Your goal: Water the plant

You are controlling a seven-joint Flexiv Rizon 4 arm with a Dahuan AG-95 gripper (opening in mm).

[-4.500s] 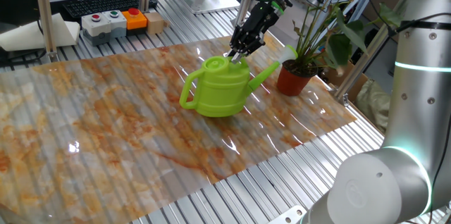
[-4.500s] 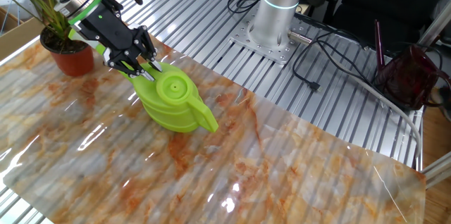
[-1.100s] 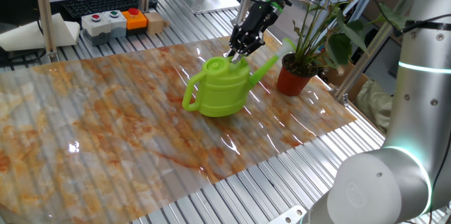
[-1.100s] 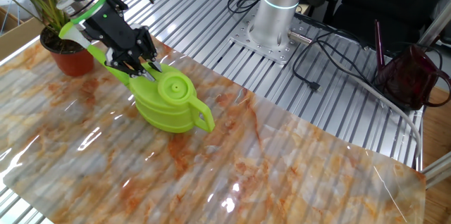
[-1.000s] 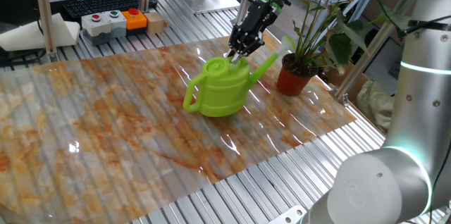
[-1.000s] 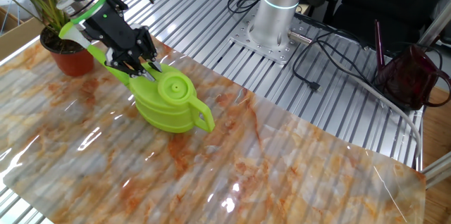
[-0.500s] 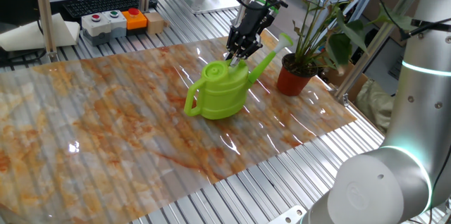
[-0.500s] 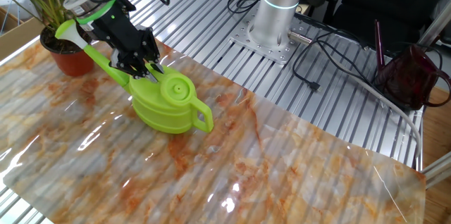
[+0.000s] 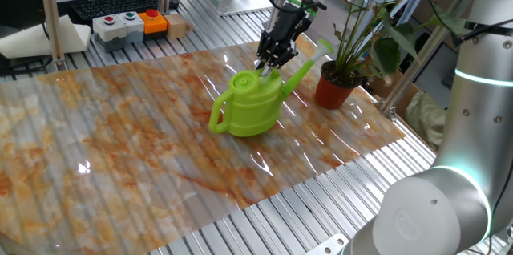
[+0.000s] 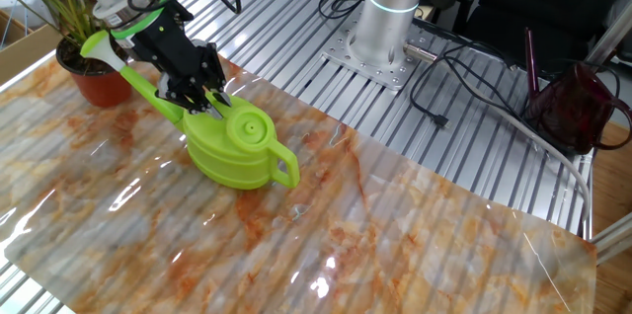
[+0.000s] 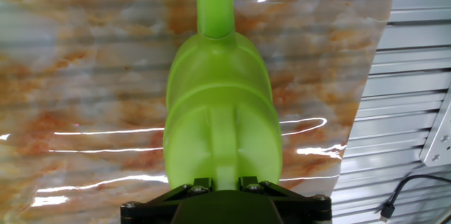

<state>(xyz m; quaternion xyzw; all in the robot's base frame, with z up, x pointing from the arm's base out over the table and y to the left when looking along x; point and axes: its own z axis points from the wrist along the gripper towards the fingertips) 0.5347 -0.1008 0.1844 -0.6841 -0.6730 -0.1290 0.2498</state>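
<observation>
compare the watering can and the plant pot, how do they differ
The watering can is lime green plastic; the plant pot is terracotta red. The can is much bigger than the pot. The gripper is shut on the can's top, while the pot stands untouched. Both sit on the marbled table cover.

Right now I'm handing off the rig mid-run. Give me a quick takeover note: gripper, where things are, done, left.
Gripper: shut on the top handle of the lime-green watering can; the hand view shows the can's body directly ahead of the fingers.
Watering can: on the marble-pattern sheet, about upright, spout angled up and reaching toward the plant.
Plant: upright in its terracotta-red pot at the sheet's edge, at the spout tip. Spout looks to be over the pot rim in the fixed views.
Done: can grasped and aimed at the plant.
Left: tilt to pour, set can back. No water visible yet.
</observation>
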